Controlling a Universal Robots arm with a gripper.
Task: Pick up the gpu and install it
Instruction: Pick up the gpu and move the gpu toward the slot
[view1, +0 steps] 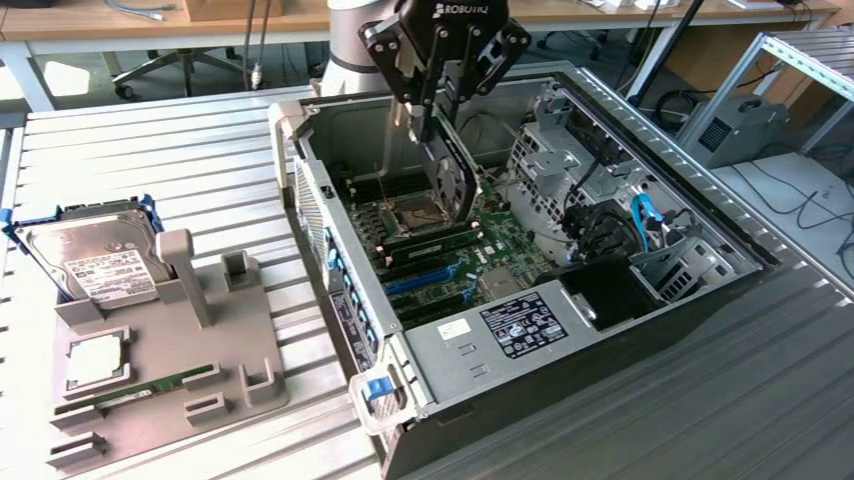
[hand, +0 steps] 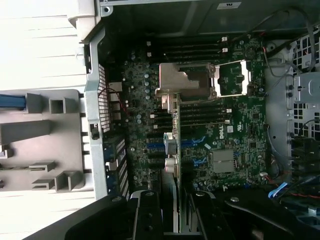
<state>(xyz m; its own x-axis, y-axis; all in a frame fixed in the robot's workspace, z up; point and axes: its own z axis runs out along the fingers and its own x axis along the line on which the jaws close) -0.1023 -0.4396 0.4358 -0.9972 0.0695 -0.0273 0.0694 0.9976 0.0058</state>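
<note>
You are looking at a gray tabletop (view1: 160, 150) made of long metal slats. Behind it, a wooden desk (view1: 94, 20) and an office chair (view1: 174, 65) are standing in the room.

An open computer case (view1: 320, 230) is lying on its side on the tabletop, with its green board (view1: 501, 240) facing up. Blue cables (view1: 645, 225) are curling inside it, toward the exterior view's right. On the exterior view's left, a gray holder (view1: 160, 370) is sitting beside the case. It is carrying a silver hard drive (view1: 100, 265) and a slim green memory stick (view1: 147, 385).

The claw (view1: 438, 115) is hanging over the open case and is closing on the gpu (view1: 451, 170), one finger on each flat side. The gpu is hanging down from the claw, a bit tilted (you are seeing it mostly edge-on). It is inside the case walls, above the board and just beside the silver socket frame (view1: 407, 215). You cannot tell whether its lower edge is touching the board.
</note>
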